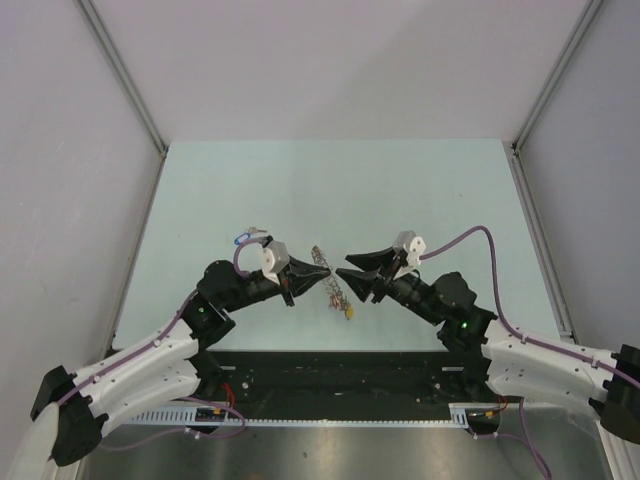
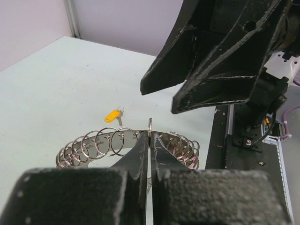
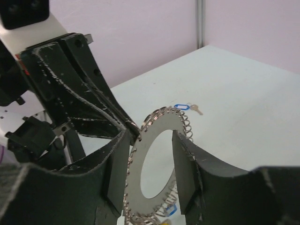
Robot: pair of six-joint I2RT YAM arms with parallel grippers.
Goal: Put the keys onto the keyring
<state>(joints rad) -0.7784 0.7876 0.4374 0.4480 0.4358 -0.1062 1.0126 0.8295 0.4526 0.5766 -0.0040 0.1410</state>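
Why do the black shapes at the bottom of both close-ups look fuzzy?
Left wrist view: the left end effector sits close to the lens, its base soft, the keyring sharp. Right wrist view: same for the right end effector. Top view: even light.

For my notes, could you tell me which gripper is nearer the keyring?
Left: the left gripper is shut on the rim of the keyring. The right gripper is open just to the right of it, its fingertips short of it.
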